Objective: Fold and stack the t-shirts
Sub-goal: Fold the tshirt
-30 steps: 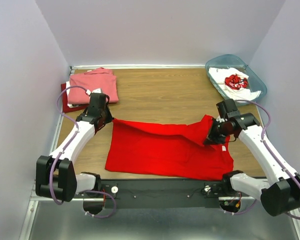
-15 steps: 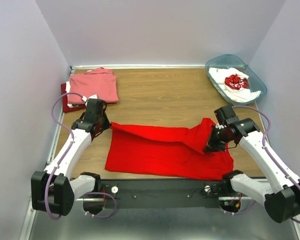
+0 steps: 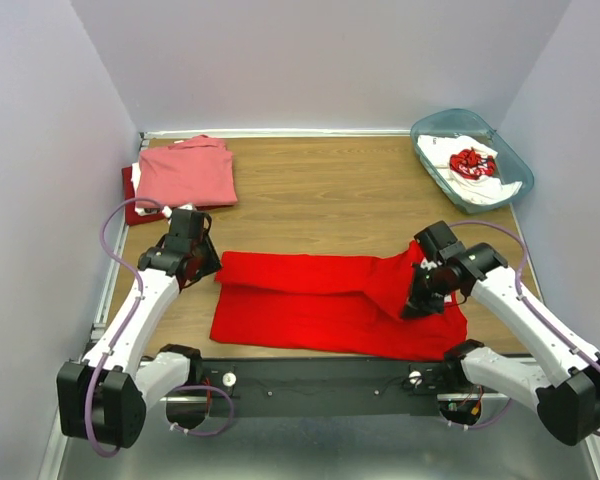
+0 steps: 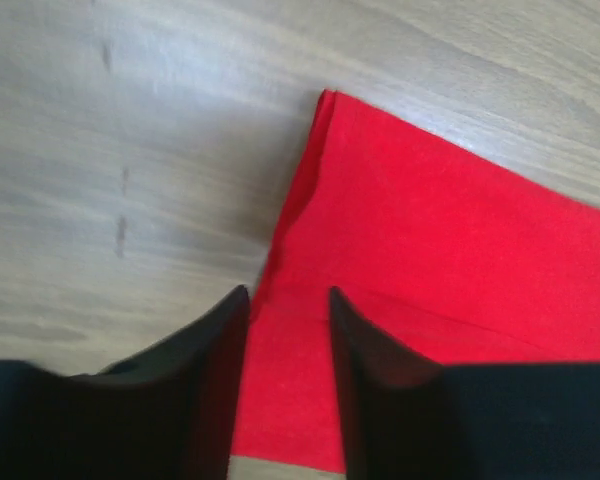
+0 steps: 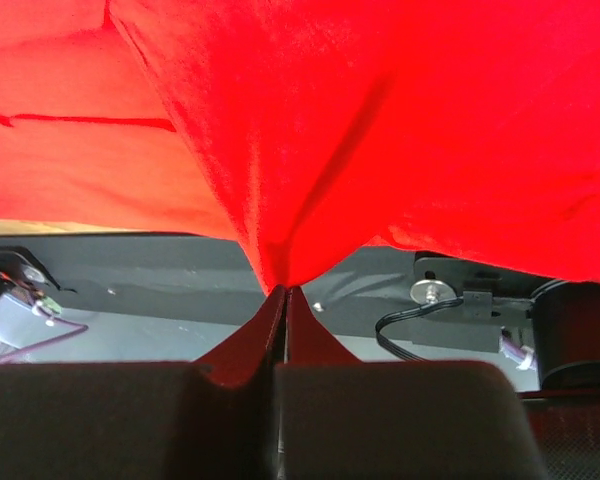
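- plain bright red cloth t-shirt [image 3: 330, 305] lies across the near half of the wood-grain table [image 3: 320, 190]. a far band is doubled over the near layer. the left end is flat, the right end is pulled up in a peak.
- left gripper [image 4: 288, 300]: fingers parted, gripping nothing, low over the shirt's left folded corner. the cloth there rests on the table.
- right gripper [image 5: 283, 292]: fingers clenched tight on a pinch of the red shirt. cloth fans out from the pinch in long wrinkles.
- step looks like laying down the lengthwise fold. the right side is not yet down.
- to do it well: bring the right pinch low, level with the left corner, and keep the fold line straight. let go only once the cloth touches the layer below, or it will likely bunch.
- shirt: thin, limp, matte knit that takes a crisp edge at the fold. table: smooth and hard.
- salmon-pink folded t-shirt [image 3: 185, 172] sits on a darker red t-shirt [image 3: 129, 190] at the far left.
- white t-shirt with red print [image 3: 468, 160] lies crumpled in the translucent teal plastic bin [image 3: 513, 165] at the far right.
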You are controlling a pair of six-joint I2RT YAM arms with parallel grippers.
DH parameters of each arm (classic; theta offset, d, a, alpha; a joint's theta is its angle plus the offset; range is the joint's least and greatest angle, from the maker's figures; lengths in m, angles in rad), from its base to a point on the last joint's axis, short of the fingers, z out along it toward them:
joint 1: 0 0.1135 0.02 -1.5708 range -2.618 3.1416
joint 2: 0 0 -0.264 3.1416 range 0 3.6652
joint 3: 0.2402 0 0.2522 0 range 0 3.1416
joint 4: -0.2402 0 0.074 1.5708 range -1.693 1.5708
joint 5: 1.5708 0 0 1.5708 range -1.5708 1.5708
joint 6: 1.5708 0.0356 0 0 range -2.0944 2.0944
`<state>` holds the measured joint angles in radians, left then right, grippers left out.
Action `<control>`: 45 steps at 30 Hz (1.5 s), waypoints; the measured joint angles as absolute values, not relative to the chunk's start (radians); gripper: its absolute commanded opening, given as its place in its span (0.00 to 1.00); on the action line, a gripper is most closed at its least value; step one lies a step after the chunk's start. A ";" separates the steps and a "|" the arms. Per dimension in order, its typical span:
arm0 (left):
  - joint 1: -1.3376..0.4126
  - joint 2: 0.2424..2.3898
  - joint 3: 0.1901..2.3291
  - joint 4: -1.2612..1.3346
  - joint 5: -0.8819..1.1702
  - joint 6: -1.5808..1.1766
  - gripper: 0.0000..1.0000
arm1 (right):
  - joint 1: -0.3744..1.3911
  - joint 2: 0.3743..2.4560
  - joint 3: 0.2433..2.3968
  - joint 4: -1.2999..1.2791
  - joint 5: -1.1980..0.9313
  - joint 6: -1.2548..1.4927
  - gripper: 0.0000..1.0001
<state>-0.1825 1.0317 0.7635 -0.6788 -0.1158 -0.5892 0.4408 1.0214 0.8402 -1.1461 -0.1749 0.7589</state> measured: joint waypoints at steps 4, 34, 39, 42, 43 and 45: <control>-0.183 0.991 0.756 -0.737 -0.104 -0.573 0.90 | 0.458 1.024 0.822 -1.149 -0.185 0.759 0.49; -0.170 1.539 0.863 -0.337 -0.066 -0.495 0.70 | -0.049 1.475 0.968 -0.546 -0.109 0.617 0.58; -0.171 1.584 0.863 -0.316 -0.067 -0.495 0.66 | -0.086 1.549 0.979 -0.493 -0.154 0.589 0.56; -0.173 1.586 0.862 -0.308 -0.066 -0.497 0.64 | -0.092 1.586 0.982 -0.466 -0.176 0.578 0.54; -0.174 1.587 0.862 -0.305 -0.065 -0.498 0.63 | -0.092 1.600 0.982 -0.458 -0.182 0.575 0.53; -0.178 1.591 0.862 -0.296 -0.065 -0.498 0.61 | -0.092 1.619 0.982 -0.447 -0.197 0.574 0.52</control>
